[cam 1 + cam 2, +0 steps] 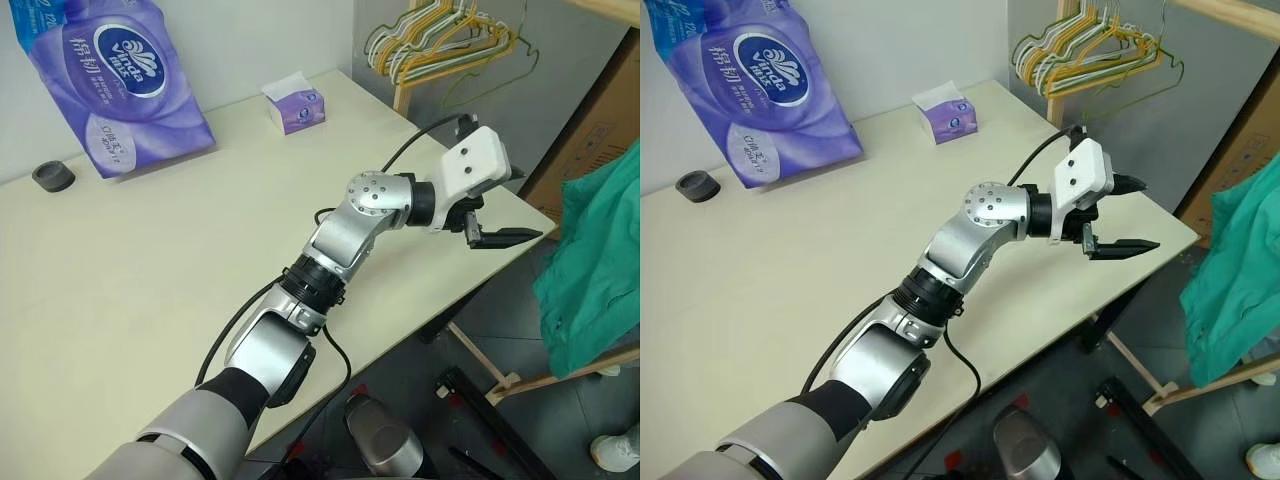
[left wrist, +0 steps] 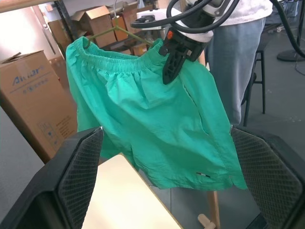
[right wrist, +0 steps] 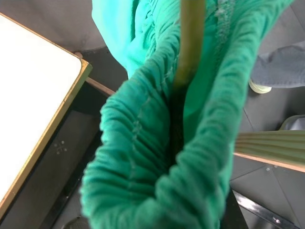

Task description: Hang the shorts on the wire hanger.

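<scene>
Left hand [image 1: 510,210] spread over table edge, right hand [image 2: 172,67] pinching shorts [image 2: 157,124] waistband, "Vinda" tissue pack [image 1: 105,75].

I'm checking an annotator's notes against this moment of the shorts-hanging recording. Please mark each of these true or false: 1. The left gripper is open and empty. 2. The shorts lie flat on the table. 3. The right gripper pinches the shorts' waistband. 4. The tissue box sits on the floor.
1. The left gripper is open and empty. True.
2. The shorts lie flat on the table. False: they hang in the air beyond the table's edge.
3. The right gripper pinches the shorts' waistband. True.
4. The tissue box sits on the floor. False: it stands on the table.
</scene>
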Available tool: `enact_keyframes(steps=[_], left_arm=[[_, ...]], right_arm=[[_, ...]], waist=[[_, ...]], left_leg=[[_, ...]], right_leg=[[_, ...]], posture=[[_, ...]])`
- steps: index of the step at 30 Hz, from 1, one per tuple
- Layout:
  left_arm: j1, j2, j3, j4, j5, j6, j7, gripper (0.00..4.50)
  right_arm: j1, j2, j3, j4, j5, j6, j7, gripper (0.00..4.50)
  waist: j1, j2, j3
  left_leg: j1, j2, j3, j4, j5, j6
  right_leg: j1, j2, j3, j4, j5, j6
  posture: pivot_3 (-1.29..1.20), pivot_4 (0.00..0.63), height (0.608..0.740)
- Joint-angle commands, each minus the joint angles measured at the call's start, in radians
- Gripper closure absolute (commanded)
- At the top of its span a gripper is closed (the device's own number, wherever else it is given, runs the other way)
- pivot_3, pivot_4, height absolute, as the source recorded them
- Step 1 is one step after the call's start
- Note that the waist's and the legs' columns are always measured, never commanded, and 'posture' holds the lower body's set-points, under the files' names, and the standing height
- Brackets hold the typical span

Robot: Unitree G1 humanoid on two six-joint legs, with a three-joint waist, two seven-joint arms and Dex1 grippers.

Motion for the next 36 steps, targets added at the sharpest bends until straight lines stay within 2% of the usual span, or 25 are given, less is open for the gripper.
enact_keyframes(steps=[1,14,15,17,27,36], left_arm=[[-0.067,-0.030,0.058,0.023,-0.063,0.006,-0.028,0.01],[-0.099,-0.041,0.084,0.077,-0.095,0.027,-0.100,0.01],[-0.099,-0.041,0.083,0.077,-0.094,0.027,-0.101,0.00],[-0.098,-0.041,0.080,0.078,-0.089,0.022,-0.103,0.00],[-0.093,-0.040,0.071,0.072,-0.075,0.009,-0.107,0.00],[-0.090,-0.040,0.070,0.072,-0.074,0.009,-0.113,0.00]], right_arm=[[-0.004,-0.005,-0.035,-0.015,0.012,-0.008,-0.014,4.50],[0.016,0.000,-0.046,-0.050,0.027,-0.018,-0.012,4.50],[0.016,0.000,-0.048,-0.052,0.029,-0.016,-0.015,4.01],[0.016,0.002,-0.057,-0.062,0.036,-0.011,-0.020,3.57],[-0.054,-0.005,-0.184,-0.099,0.024,-0.008,-0.144,0.12],[-0.090,0.021,-0.233,-0.248,-0.006,-0.030,-0.281,0.06]], waist=[[-0.001,0.000,0.000],[-0.003,0.000,0.000],[-0.003,0.000,0.000],[-0.003,0.001,0.000],[-0.004,0.002,-0.001],[-0.004,0.002,-0.001]], left_leg=[[0.000,0.000,0.000,0.000,0.000,0.000],[0.001,0.000,0.001,0.000,0.000,0.000],[0.001,0.000,0.002,0.000,0.000,0.000],[0.001,0.000,0.002,0.000,0.000,0.000],[0.001,0.000,0.002,0.000,0.000,0.000],[0.001,0.000,0.002,0.000,0.000,0.000]], right_leg=[[0.000,0.000,0.000,0.000,0.000,0.000],[0.000,0.000,0.000,0.000,0.000,0.000],[0.000,0.000,0.000,0.000,0.000,0.001],[0.000,0.000,0.000,0.000,0.000,0.001],[0.000,0.000,0.000,0.000,0.000,0.001],[0.000,0.000,0.000,0.000,0.000,0.001]], posture=[[-0.61,0.203,0.740],[-0.61,0.194,0.740],[-0.61,0.194,0.740],[-0.61,0.190,0.740],[-0.62,0.185,0.740],[-0.63,0.184,0.740]])
